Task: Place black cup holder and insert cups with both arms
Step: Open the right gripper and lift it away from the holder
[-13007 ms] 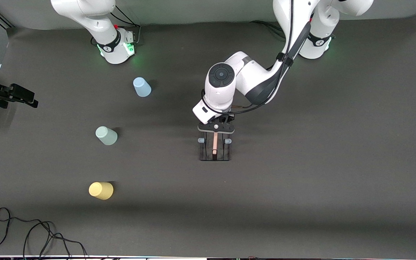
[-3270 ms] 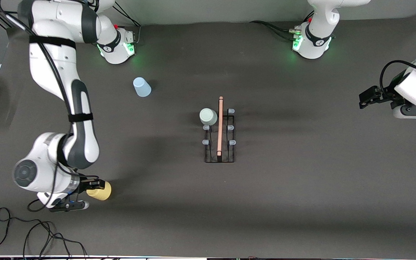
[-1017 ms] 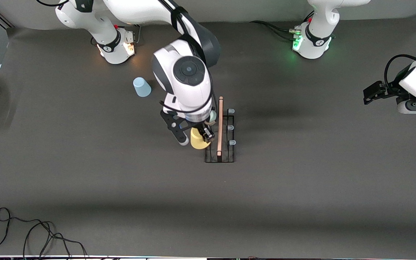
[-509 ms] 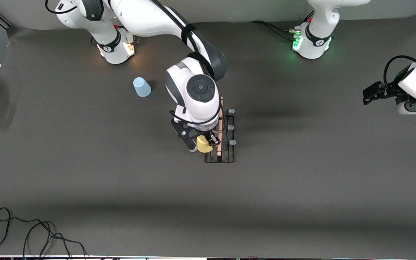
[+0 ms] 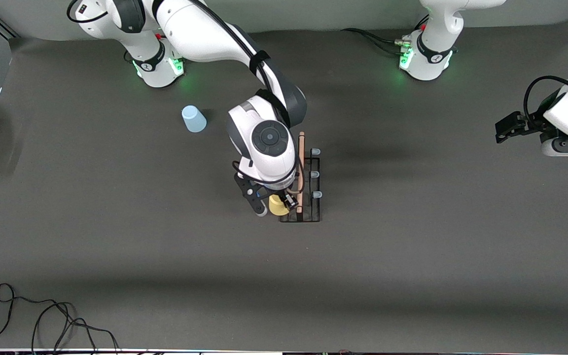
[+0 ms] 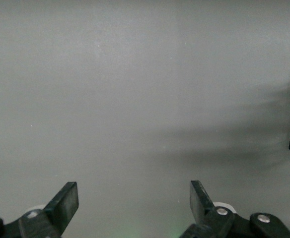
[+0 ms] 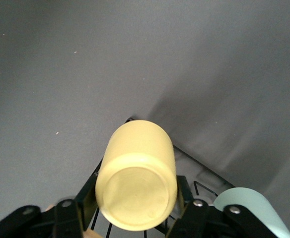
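Observation:
The black cup holder (image 5: 313, 215) stands mid-table, its wooden handle (image 5: 301, 148) pointing from the bases toward the front camera. My right gripper (image 5: 276, 207) is down at the holder's corner nearest the front camera, on the right arm's side, shut on the upside-down yellow cup (image 5: 278, 205). In the right wrist view both fingers hug the yellow cup (image 7: 137, 173) above the holder's wire (image 7: 194, 168), with the mint cup (image 7: 254, 213) beside it. The light blue cup (image 5: 194, 119) stands upside down near the right arm's base. My left gripper (image 5: 503, 129) waits open at the left arm's end.
Three pale-blue pegs (image 5: 316, 173) on the holder's left-arm side stand bare. A black cable (image 5: 42, 320) lies coiled at the table corner nearest the front camera, at the right arm's end. The left wrist view shows only grey table between the open fingers (image 6: 65, 203).
My right gripper has carried the yellow cup from the open table to the holder and lowered it at the nearest corner. The right arm's base light went from orange to green. The left arm is still.

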